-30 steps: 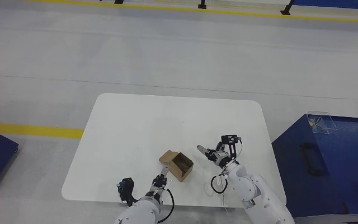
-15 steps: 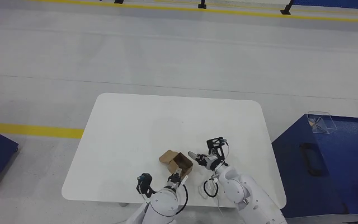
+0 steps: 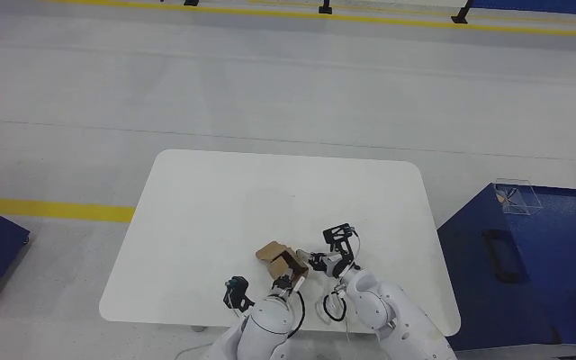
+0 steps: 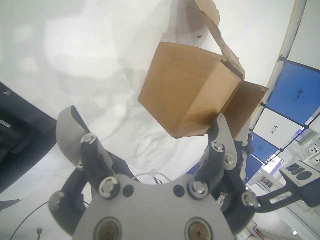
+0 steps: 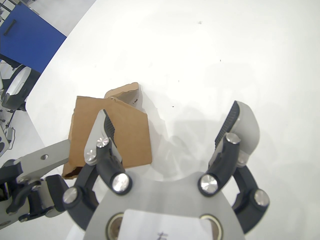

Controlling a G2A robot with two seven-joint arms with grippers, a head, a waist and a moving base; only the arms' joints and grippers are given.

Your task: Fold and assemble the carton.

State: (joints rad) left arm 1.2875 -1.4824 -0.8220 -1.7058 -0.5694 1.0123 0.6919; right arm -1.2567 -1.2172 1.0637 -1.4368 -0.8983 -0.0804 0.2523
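My left gripper (image 4: 143, 115) and right gripper (image 5: 170, 108) both gape wide at the carton (image 4: 175, 88). Its flaps stand unfolded.

I have top camera high over arms, looking down, far off, whole table (image 3: 225, 198) in frame. Left wrist camera close behind left gripper (image 4: 143, 114), facing about 12 o'clock; right wrist camera behind right gripper (image 5: 169, 108), facing about 9 o'clock (both near). All three share carton (image 3: 277, 258).

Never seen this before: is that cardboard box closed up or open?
Open. The carton gapes at one end, and its flaps stick outward, unfolded.
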